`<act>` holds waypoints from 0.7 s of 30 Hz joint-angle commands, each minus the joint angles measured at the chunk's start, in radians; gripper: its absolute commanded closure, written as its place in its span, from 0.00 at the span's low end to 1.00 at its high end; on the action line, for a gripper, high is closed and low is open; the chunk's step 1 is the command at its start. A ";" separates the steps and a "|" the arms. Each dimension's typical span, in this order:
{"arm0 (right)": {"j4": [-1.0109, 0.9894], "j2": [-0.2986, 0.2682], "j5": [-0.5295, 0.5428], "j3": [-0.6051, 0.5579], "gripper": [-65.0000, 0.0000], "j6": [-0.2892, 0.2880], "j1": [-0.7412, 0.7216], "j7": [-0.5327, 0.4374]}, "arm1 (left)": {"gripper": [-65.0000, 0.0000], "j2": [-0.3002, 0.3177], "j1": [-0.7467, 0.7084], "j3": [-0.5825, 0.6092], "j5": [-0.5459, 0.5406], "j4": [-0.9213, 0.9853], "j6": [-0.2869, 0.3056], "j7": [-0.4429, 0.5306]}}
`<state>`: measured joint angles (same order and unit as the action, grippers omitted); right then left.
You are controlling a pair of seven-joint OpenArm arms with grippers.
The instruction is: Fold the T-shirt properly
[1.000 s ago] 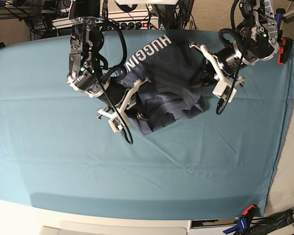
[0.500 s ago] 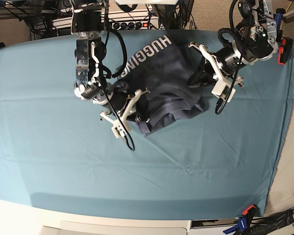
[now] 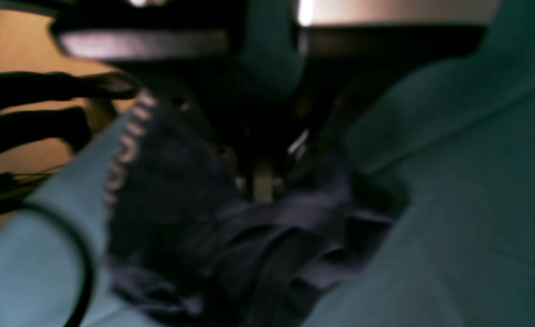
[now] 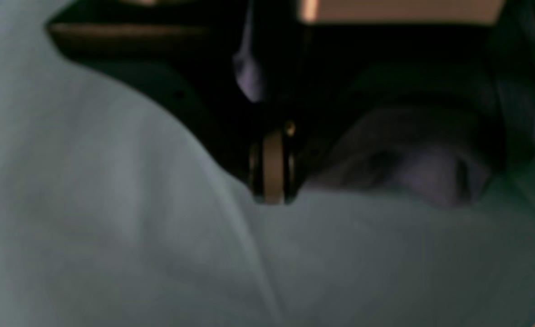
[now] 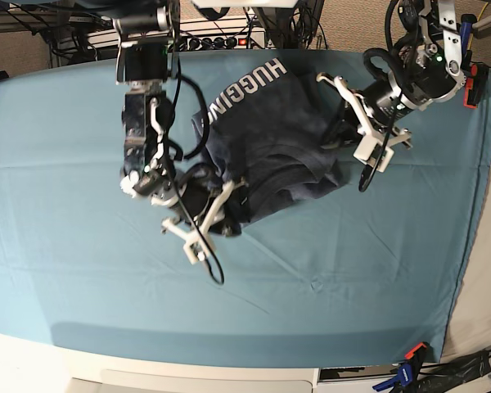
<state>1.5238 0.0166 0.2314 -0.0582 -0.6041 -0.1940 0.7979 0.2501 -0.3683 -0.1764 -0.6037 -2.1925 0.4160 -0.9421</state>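
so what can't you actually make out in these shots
- Base view: the bit of T-shirt behind the right gripper is hidden by its own fingers.
- Base view: the left gripper tips are hard to pick out above the dark cloth.
- Left wrist view: blurred and dim; the lettering is unreadable.
- Right wrist view: mostly teal table cloth; the shirt is a blurred patch.

A crumpled navy cotton T-shirt (image 5: 270, 139) with white lettering lies on the teal-clothed worktop (image 5: 82, 270), each closed pincer, left (image 5: 334, 135) and right (image 5: 229, 214), holding nothing
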 commanded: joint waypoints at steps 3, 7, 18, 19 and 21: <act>0.122 -0.018 0.021 0.001 1.00 -0.004 -0.045 0.035 | 1.00 0.027 0.005 -0.023 0.010 -0.016 -0.005 0.026; 0.273 -0.066 0.012 0.015 1.00 0.026 -0.025 0.099 | 1.00 0.052 0.002 -0.113 0.010 -0.016 -0.015 0.024; 0.418 -0.280 0.068 0.307 1.00 0.059 0.266 0.126 | 1.00 0.118 -0.171 -0.494 -0.096 -0.016 -0.014 0.014; 0.440 -0.297 0.081 0.337 1.00 0.058 0.306 0.126 | 1.00 0.119 -0.192 -0.510 -0.097 -0.016 -0.010 0.014; 0.491 -0.322 0.119 0.396 1.00 0.056 0.385 0.124 | 1.00 0.118 -0.229 -0.528 -0.098 -0.016 0.005 0.017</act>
<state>1.9949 -0.2932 0.3363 0.3351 -0.5465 0.2066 0.9478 0.3546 -0.5957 -0.6979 -0.6846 -2.1925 0.4168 -0.9482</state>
